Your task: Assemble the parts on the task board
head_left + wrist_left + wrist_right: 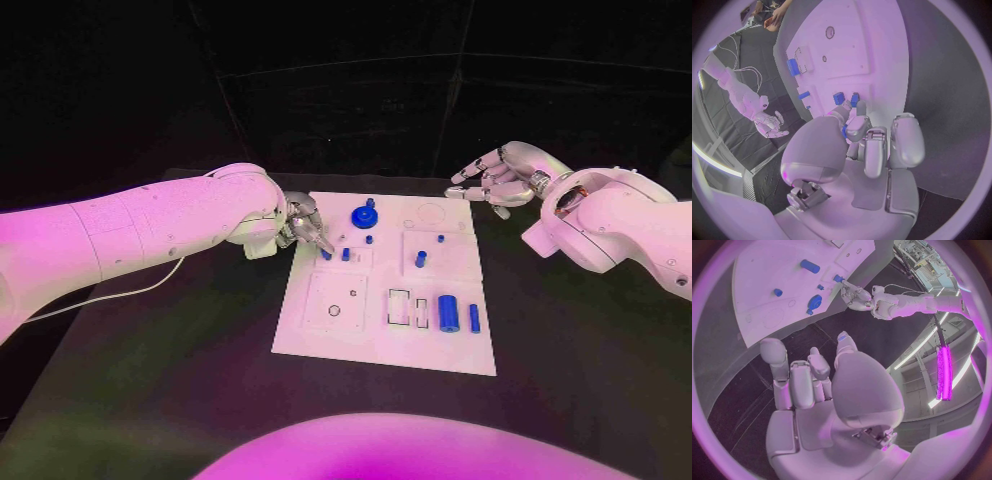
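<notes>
- The black worktop [173, 370] carries the white board [389, 285] in its middle, with the blue parts spread over it
- Our left hand [300, 228] is at the board's far left corner; its fingers [856, 127] seem to pinch a small blue peg [845, 131] close to two other pegs [335, 254], though we cannot see the grip fully
- Our right hand [498, 180] hovers off the board's far right corner, fingers apart and holding nothing
- We judge the peg is being seated: keep it upright over its hole, press straight down, and avoid nudging the knob [365, 214] or the cylinder [449, 313]
</notes>
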Tool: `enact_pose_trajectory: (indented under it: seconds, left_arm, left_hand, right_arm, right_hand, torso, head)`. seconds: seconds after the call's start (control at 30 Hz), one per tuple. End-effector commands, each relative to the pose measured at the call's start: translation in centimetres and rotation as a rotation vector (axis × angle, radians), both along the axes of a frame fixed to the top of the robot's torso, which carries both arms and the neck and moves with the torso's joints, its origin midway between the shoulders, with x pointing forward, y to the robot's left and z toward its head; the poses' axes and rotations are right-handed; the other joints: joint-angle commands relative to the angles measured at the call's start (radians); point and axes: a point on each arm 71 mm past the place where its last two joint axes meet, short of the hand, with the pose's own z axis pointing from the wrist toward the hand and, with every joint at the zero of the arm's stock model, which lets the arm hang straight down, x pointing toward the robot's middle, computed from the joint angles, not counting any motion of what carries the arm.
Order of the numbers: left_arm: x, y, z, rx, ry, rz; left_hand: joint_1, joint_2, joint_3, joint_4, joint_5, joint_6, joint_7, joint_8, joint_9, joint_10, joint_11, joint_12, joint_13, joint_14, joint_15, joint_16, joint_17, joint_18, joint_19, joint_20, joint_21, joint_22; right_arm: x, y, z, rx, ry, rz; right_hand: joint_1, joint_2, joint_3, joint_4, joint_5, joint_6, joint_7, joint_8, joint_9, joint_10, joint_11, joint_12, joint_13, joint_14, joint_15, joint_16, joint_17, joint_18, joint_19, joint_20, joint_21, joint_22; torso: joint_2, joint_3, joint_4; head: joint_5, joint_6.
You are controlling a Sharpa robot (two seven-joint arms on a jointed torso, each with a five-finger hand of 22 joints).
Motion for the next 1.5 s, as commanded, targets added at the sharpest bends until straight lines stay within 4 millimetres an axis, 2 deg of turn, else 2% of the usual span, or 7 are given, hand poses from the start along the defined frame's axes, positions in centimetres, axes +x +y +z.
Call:
enact_pose_trajectory:
  seconds: [0.03, 0.67, 0.87, 0.97, 1.03, 1.5]
  left_arm:
    - [0.0, 0.2, 0.0, 0.009, 0.008, 0.005]
    - [-0.2, -0.4, 0.0, 0.006, 0.015, -0.015]
    - [-0.1, -0.5, -0.1, 0.016, 0.028, -0.018]
    - [-0.1, -0.6, -0.2, 0.021, 0.029, -0.015]
    - [0.0, -0.7, -0.2, 0.023, 0.03, -0.013]
    - [0.2, -0.7, -0.7, 0.047, 0.028, 0.011]
  left_hand:
    - [0.003, 0.006, 0.096, -0.092, 0.005, 0.002, -0.003, 0.007, 0.003, 0.005, 0.001, -0.005, 0.0, 0.104, -0.007, 0.003, 0.263, -0.009, 0.005, 0.002, 0.001, 0.001]
    - [-0.001, 0.003, 0.105, -0.094, 0.005, 0.002, -0.003, 0.008, 0.003, 0.005, 0.001, -0.005, -0.001, 0.104, -0.007, 0.003, 0.263, -0.009, 0.005, 0.002, 0.0, 0.0]
    - [-0.011, -0.013, 0.144, -0.105, 0.005, 0.006, -0.003, 0.011, 0.005, 0.005, 0.001, -0.008, -0.003, 0.104, -0.006, 0.003, 0.263, -0.009, 0.006, 0.003, 0.002, 0.004]
    - [-0.012, -0.014, 0.145, -0.106, 0.005, 0.006, -0.003, 0.011, 0.005, 0.005, 0.001, -0.008, -0.003, 0.104, -0.006, 0.003, 0.263, -0.009, 0.006, 0.003, 0.001, 0.004]
    - [-0.029, -0.026, 0.18, -0.109, 0.005, 0.008, -0.003, 0.013, 0.006, 0.007, 0.002, -0.011, -0.005, 0.104, -0.006, 0.003, 0.263, -0.009, 0.006, 0.004, 0.0, 0.004]
    - [-0.072, -0.048, 0.195, -0.094, 0.005, 0.021, -0.009, 0.028, 0.014, 0.011, -0.002, -0.008, -0.003, 0.104, -0.008, 0.003, 0.263, -0.009, 0.007, 0.003, 0.002, 0.008]
  right_arm:
    - [0.0, 0.0, 0.2, 0.007, -0.009, 0.003]
    - [0.0, 0.1, 0.2, 0.011, -0.01, 0.006]
    - [0.0, 0.1, 0.2, 0.01, -0.009, 0.006]
    - [0.0, 0.1, 0.2, 0.01, -0.009, 0.006]
    - [0.0, 0.1, 0.2, 0.011, -0.009, 0.006]
    - [-0.1, 0.1, 0.2, 0.011, -0.01, 0.007]
  right_hand:
    - [0.009, -0.003, 0.0, 0.003, 0.004, -0.004, 0.0, 0.006, -0.001, -0.005, 0.0, 0.005, -0.001, 0.042, -0.002, -0.004, 0.001, 0.012, 0.006, 0.002, -0.004, -0.001]
    - [0.01, -0.002, -0.001, 0.003, 0.004, -0.004, 0.0, 0.006, -0.001, -0.004, 0.0, 0.006, -0.001, 0.042, -0.002, -0.004, 0.001, 0.012, 0.006, 0.002, -0.003, 0.0]
    - [0.01, -0.002, -0.001, 0.003, 0.004, -0.004, 0.0, 0.006, -0.001, -0.004, 0.0, 0.006, -0.001, 0.042, -0.002, -0.004, 0.001, 0.012, 0.006, 0.002, -0.003, 0.0]
    - [0.01, -0.002, -0.001, 0.003, 0.004, -0.004, 0.0, 0.006, -0.001, -0.004, 0.0, 0.006, -0.001, 0.042, -0.002, -0.004, 0.001, 0.012, 0.006, 0.002, -0.003, 0.0]
    - [0.01, -0.002, -0.001, 0.003, 0.004, -0.004, 0.0, 0.006, -0.001, -0.004, 0.0, 0.006, -0.001, 0.042, -0.002, -0.004, 0.001, 0.012, 0.006, 0.002, -0.003, 0.0]
    - [0.01, -0.002, -0.001, 0.003, 0.004, -0.004, 0.0, 0.006, -0.001, -0.004, 0.0, 0.006, -0.001, 0.042, -0.002, -0.004, 0.001, 0.012, 0.006, 0.002, -0.003, 0.0]
  torso:
    - [0.0, 0.0001, 0.0003]
    - [0.0, 0.0011, -0.0004]
    - [0.0, 0.0013, 0.0001]
    - [0.001, 0.0009, -0.0005]
    - [0.001, 0.0009, -0.0011]
    - [0.001, 0.001, -0.0005]
  head:
    - [-0.001, 0.001]
    - [0.001, -0.004]
    - [0.001, -0.006]
    - [0.001, -0.006]
    - [0.0, -0.006]
    - [-0.002, -0.006]
